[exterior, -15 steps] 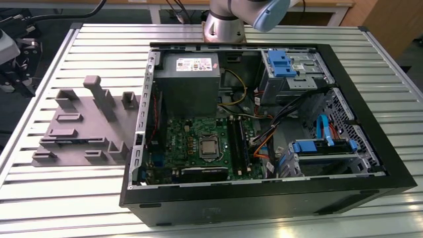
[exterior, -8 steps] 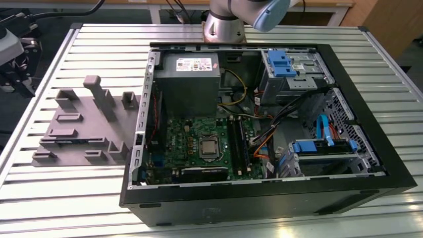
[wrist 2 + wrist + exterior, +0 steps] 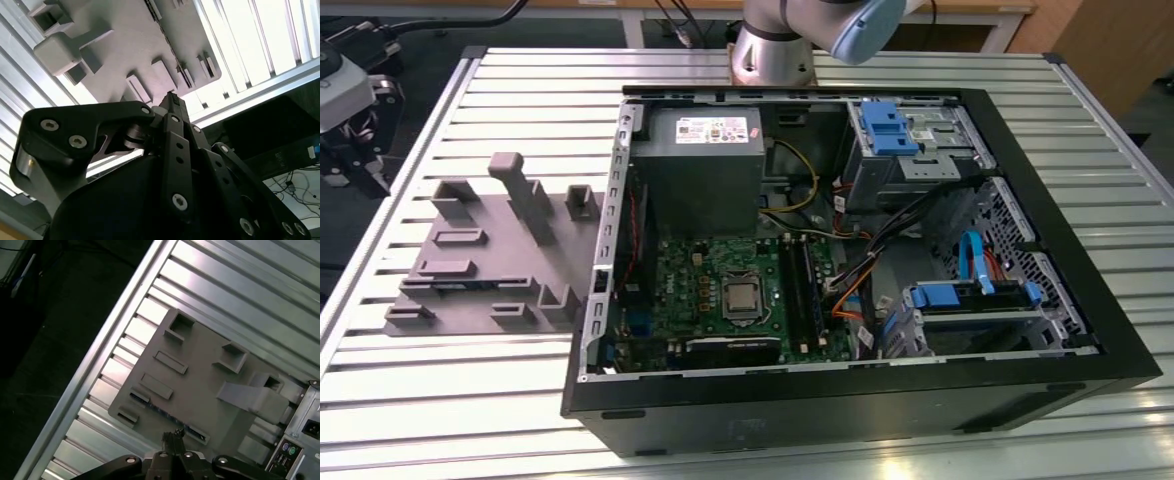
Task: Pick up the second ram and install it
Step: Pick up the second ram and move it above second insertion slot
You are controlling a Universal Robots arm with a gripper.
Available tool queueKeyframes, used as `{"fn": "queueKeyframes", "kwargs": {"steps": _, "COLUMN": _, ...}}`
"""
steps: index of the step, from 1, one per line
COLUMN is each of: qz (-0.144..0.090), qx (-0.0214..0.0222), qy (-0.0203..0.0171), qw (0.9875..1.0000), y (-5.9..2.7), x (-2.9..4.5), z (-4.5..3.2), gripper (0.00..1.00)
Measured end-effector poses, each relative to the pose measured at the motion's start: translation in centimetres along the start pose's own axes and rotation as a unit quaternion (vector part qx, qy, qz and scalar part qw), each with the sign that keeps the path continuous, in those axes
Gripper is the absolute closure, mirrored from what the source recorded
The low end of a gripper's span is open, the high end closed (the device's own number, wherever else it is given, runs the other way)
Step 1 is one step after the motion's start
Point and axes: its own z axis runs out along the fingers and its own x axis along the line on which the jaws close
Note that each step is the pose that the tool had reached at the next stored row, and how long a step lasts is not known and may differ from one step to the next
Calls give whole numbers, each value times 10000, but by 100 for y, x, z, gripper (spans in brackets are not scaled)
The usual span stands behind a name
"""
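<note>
Ribbed aluminium slat table (image 3: 520, 90) carrying a grey blocky plastic fixture tray (image 3: 494, 250) near its edge on the exterior view's left, and beside the tray an open black tower computer case (image 3: 854, 400) lying on its side, with its green motherboard (image 3: 707, 270) exposed. The second ram (image 3: 451, 285), a long, thin, dark green circuit-board stick, stands on edge in a narrow slot of the tray, along the tray side that faces the table edge nearest the exterior camera. Its long axis runs parallel to the table's slats, one end pointing toward the case and the other toward the table edge on the exterior view's left. In the first wrist view the stick (image 3: 160, 410) appears as a dark line crossing the tray (image 3: 200, 385), and in the second wrist view as a dark strip (image 3: 162, 27). The black gripper (image 3: 175, 437) of the arm is seen above the tray, with its fingertips drawn together and nothing visible between them. In both wrist views its tip (image 3: 172, 97) overlaps the tray's outer edge close to the stick, and no contact shows. The arm's silver base column (image 3: 771, 55) stands at the table's far edge behind the case.
</note>
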Motion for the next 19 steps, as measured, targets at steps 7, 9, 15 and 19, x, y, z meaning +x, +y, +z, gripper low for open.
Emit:
{"fn": "queueKeyframes", "kwargs": {"steps": 7, "qz": -316, "qx": -5, "qy": 13, "qw": 9995, "y": -8, "x": 5, "z": 2, "gripper": 89}}
{"fn": "queueKeyframes", "kwargs": {"steps": 9, "qz": -406, "qx": -6, "qy": 17, "qw": 9992, "y": -10, "x": 6, "z": 3, "gripper": 89}}
{"fn": "queueKeyframes", "kwargs": {"steps": 15, "qz": -683, "qx": -10, "qy": 30, "qw": 9977, "y": -17, "x": 10, "z": 4, "gripper": 89}}
{"fn": "queueKeyframes", "kwargs": {"steps": 19, "qz": -865, "qx": -13, "qy": 37, "qw": 9962, "y": -22, "x": 12, "z": 5, "gripper": 89}}
